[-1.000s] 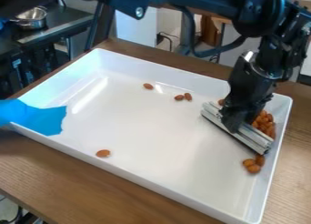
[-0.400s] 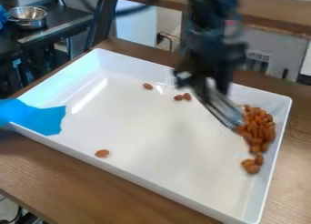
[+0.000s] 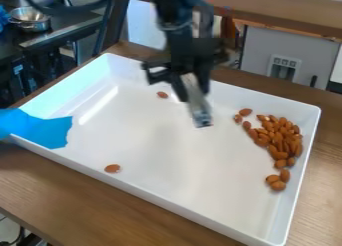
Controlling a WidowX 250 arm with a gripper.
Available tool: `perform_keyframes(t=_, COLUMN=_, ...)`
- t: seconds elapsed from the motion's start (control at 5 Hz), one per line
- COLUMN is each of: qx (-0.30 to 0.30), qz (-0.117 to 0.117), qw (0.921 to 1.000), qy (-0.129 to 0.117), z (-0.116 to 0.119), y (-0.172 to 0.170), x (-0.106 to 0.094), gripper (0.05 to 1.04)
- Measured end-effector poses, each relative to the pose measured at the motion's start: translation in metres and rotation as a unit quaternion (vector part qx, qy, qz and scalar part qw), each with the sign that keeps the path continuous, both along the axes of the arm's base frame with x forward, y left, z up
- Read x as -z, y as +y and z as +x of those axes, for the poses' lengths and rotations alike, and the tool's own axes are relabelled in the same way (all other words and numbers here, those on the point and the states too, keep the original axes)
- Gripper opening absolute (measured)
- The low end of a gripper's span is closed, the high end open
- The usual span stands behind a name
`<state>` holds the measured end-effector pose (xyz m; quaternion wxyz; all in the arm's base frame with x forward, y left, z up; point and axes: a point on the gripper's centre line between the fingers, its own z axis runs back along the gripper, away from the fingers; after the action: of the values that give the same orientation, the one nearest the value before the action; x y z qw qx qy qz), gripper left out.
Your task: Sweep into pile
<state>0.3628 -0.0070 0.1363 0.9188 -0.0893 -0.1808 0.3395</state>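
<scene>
Comes down from the top edge of the view as a black arm (image 3: 175, 20), with a gripper (image 3: 188, 82) over the far half of the tray. Points the jaws downward, pinching a metal bar (image 3: 199, 107) between them. Slants the bar down from the jaws, slightly toward the view's right; cannot tell about contact with the tray floor.

Shows pale metal in the bar, long and narrow. Heaps smooth brown almonds into a pile (image 3: 279, 140) below and to the right of the jaws, loose at the upper left, near the tray's right wall. Leaves a lone almond (image 3: 162, 95) just to the left of the jaws, and another almond (image 3: 113, 168) well below and to the left.

Spreads out beneath the jaws a glossy white tray (image 3: 180, 155) with raised walls, on a wood-grained worktop (image 3: 67, 190). Drapes a flat blue sheet (image 3: 37, 128) over the tray's edge, far left of the jaws. Beyond and left, sets a shiny metal pot (image 3: 32, 22) on a dark bench (image 3: 73, 27); beyond and right, stands a grey panel (image 3: 260, 52).
</scene>
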Motion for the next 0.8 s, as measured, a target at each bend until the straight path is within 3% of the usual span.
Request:
perform_keyframes(t=0.2, qx=0.04, qz=0.061, qw=0.9974, qy=0.0, z=-0.001, y=0.035, x=0.014, gripper=0.356)
perform_keyframes(t=0.4, qx=0.089, qz=0.119, qw=0.9888, qy=0.013, z=-0.001, y=0.056, x=0.025, gripper=0.356)
perform_keyframes(t=0.6, qx=0.126, qz=0.172, qw=0.976, qy=0.042, z=-0.013, y=0.078, x=0.034, gripper=0.356)
perform_keyframes(t=0.8, qx=0.174, qz=0.206, qw=0.9599, qy=0.078, z=-0.028, y=0.084, x=0.046, gripper=0.356)
